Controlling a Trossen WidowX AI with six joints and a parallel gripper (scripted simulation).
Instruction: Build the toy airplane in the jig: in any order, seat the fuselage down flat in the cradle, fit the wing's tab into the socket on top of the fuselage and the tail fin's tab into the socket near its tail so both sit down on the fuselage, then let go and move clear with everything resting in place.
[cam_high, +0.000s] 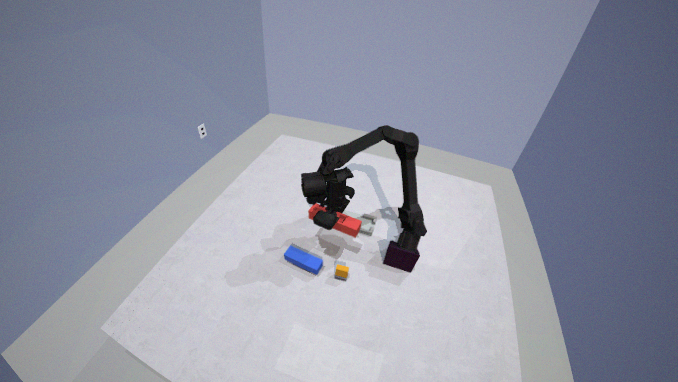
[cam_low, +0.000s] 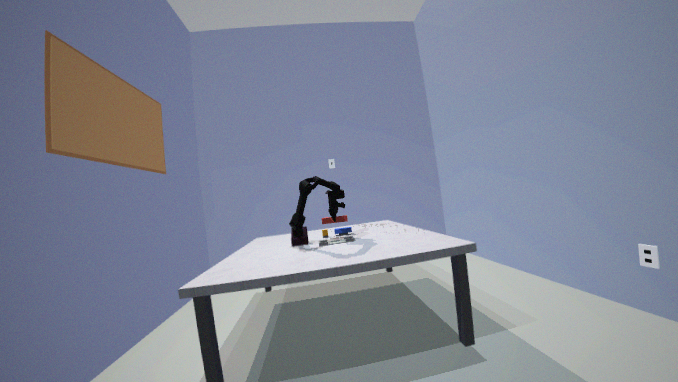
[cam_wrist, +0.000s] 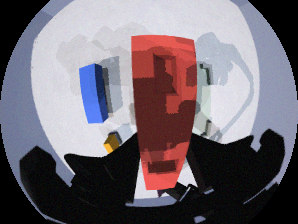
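My gripper (cam_high: 334, 214) (cam_low: 334, 218) (cam_wrist: 166, 137) is shut on the red fuselage (cam_high: 350, 224) (cam_low: 326, 220) (cam_wrist: 162, 117) and holds it across its middle, roughly level, above the table. Its two sockets face up in the wrist view. The blue wing (cam_high: 303, 259) (cam_low: 343, 231) (cam_wrist: 91, 95) lies on the table beside the fuselage's shadow. The small orange tail fin (cam_high: 342, 271) (cam_low: 325, 233) (cam_wrist: 110, 144) stands near one end of the wing. The pale grey-green jig (cam_high: 366, 230) (cam_low: 344, 240) (cam_wrist: 206, 102) is partly hidden by the fuselage and gripper in the top view and the wrist view.
The arm's dark base (cam_high: 401, 257) (cam_low: 300, 237) stands on the pale table (cam_high: 425, 320) (cam_low: 260, 265), beyond the jig's end in the top view. The wing and fin lie on the opposite side of the held fuselage from the jig in the wrist view.
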